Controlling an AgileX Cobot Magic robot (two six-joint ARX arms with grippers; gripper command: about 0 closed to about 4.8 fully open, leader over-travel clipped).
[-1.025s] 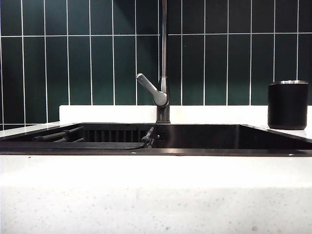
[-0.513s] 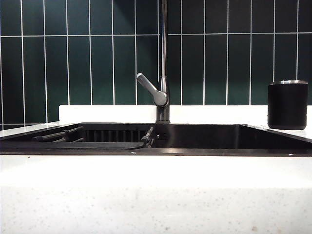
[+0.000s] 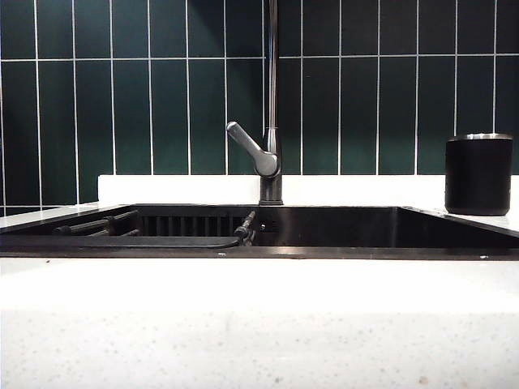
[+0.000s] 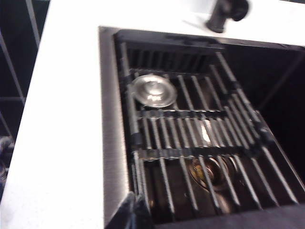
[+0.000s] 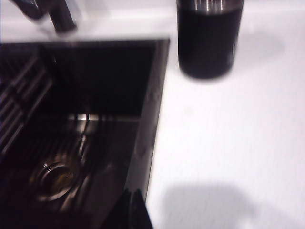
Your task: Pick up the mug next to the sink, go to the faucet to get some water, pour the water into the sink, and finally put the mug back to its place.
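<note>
Left gripper hangs above the sink's rim on the rack side, fingertips pressed together, holding nothing; just past its tips lies the slatted rack with a round metal strainer resting on the bars, a drain showing under the bars nearer the tips, and the faucet base well beyond on the white counter. Right gripper hovers over the sink's other edge, where basin meets counter – jaws closed narrow, nothing between them; the mug stands upright on the counter well ahead of the tips and off to the counter side, apart from the gripper, untouched. Blurry wrist pictures – a second drain shows dimly in the basin beside the right gripper's tips. Exterior view: neither arm visible; mug sits on the counter at the sink's right end, silvery rim up; faucet rises behind the middle of the sink, grey lever angled up-left; dark green tiled wall behind.
</note>
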